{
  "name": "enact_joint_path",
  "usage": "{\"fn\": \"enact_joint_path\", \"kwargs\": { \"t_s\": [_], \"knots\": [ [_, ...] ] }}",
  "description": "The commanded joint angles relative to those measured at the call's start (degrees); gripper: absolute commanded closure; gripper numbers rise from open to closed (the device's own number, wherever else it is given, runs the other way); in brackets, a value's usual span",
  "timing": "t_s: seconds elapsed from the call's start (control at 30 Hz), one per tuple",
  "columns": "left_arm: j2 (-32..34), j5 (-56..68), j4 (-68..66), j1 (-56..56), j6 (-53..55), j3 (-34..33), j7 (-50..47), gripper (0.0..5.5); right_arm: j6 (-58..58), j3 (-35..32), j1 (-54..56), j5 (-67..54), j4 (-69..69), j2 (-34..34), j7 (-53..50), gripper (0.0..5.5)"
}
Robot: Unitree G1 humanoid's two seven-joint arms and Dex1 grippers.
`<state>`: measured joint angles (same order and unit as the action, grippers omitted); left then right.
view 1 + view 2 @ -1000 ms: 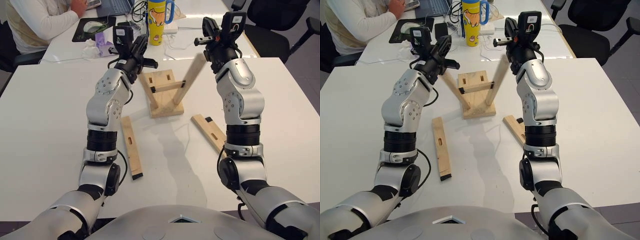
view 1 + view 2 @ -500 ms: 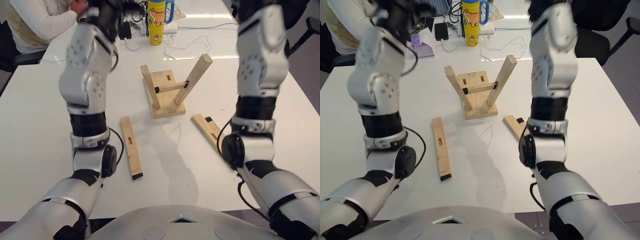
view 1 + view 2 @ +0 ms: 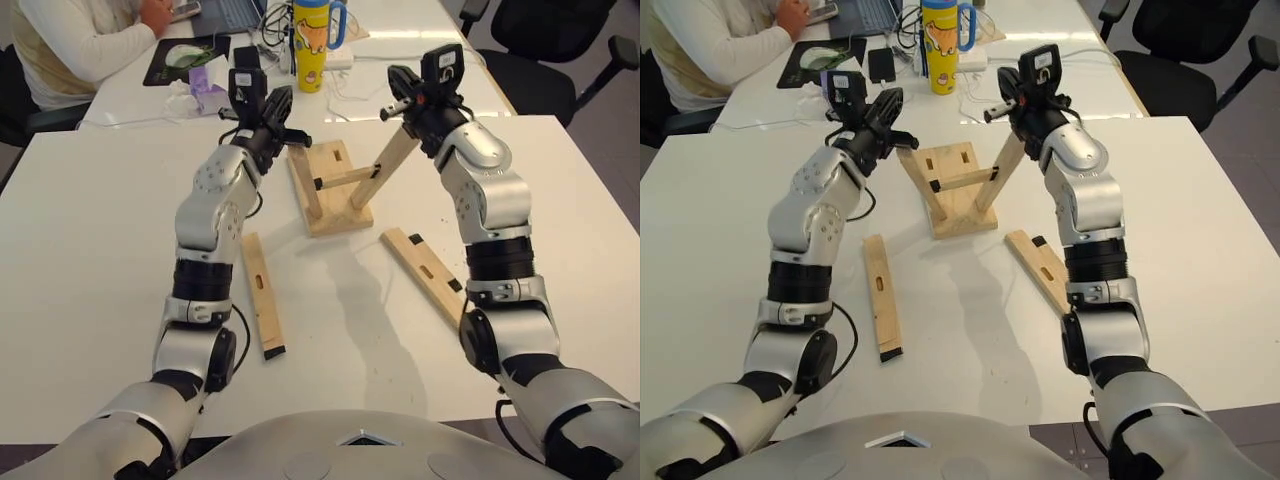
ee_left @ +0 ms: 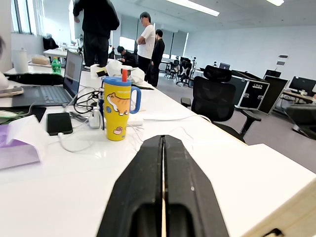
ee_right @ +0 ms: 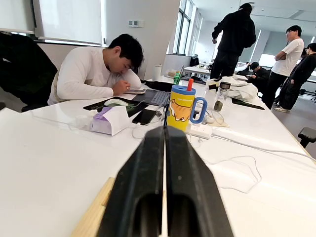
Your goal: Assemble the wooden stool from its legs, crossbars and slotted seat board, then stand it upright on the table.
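Assembly looks about half done, judging by the layout: the seat board (image 3: 338,212) lies face-down mid-table with 2 legs and 1 crossbar fitted.

From the left:
- A loose slotted leg (image 3: 262,295) lies flat on the table.
- The left gripper (image 4: 163,138), its fingers pressed together on nothing, sits just beside the top of the left fitted leg (image 3: 303,183).
- The crossbar (image 3: 343,177) joins that leg to the right fitted leg (image 3: 385,165), which leans outward.
- The right gripper (image 5: 164,129), likewise closed and empty, is near that leg's top.
- A second loose leg (image 3: 425,268) lies beyond.

Next, I judge, a gripper must open, pick up 1 loose leg and seat it square in a free slot (image 3: 337,155).

The wrist views settle that the fingers are closed; the head views give the layout of the parts.
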<state>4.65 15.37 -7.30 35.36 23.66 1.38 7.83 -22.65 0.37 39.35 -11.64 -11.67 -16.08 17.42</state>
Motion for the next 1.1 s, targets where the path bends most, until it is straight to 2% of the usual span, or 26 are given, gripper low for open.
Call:
{"fn": "enact_joint_path", "kwargs": {
  "t_s": [0.03,0.37,0.57,0.67,0.77,0.9,0.97,1.1],
  "knots": [
    [-0.63,-4.72,-8.56,-9.4,2.16,3.94,-0.56,5.5,-8.81,1.16,-8.03,0.62,-4.28,0.81,-0.19,5.49],
    [-0.14,-3.37,-4.67,-2.18,-4.3,-4.18,-4.87,5.5,-1.69,-4.87,-2.02,-1.9,-1.17,4.63,-4.31,5.49],
    [-1.24,-2.89,-2.57,-1.73,-7.35,-7.25,-6.78,5.5,11.76,-16.65,3.87,-7.83,0.56,7.99,-11.35,5.49],
    [-1.35,-3.19,-1.99,-3.27,-6.94,-7.62,-6.96,5.5,15.33,-20.67,7.38,-6.6,-3.41,5.74,-17.01,5.49],
    [-1.77,-3.32,-1.04,-4.42,-6.63,-7.62,-7.02,5.5,15.4,-22.44,9.94,-4.39,-13.38,0.31,-18.85,5.49],
    [-1.63,-3.71,0.11,-5.41,-6.37,-7.78,-7.35,5.5,12.88,-22.41,11.72,-2.9,-28.43,-7.14,-15.03,5.49],
    [-1.28,-3.79,0.53,-6.13,-6.09,-8.07,-7.47,5.5,10.69,-20.62,11.71,-2.66,-33.14,-9.28,-9.71,5.49],
    [-0.63,-3.88,1.48,-7.9,-5.38,-8.73,-7.64,5.5,6.13,-13.69,7.55,-3.68,-30.1,-8.69,8.02,5.49]
  ]
}}
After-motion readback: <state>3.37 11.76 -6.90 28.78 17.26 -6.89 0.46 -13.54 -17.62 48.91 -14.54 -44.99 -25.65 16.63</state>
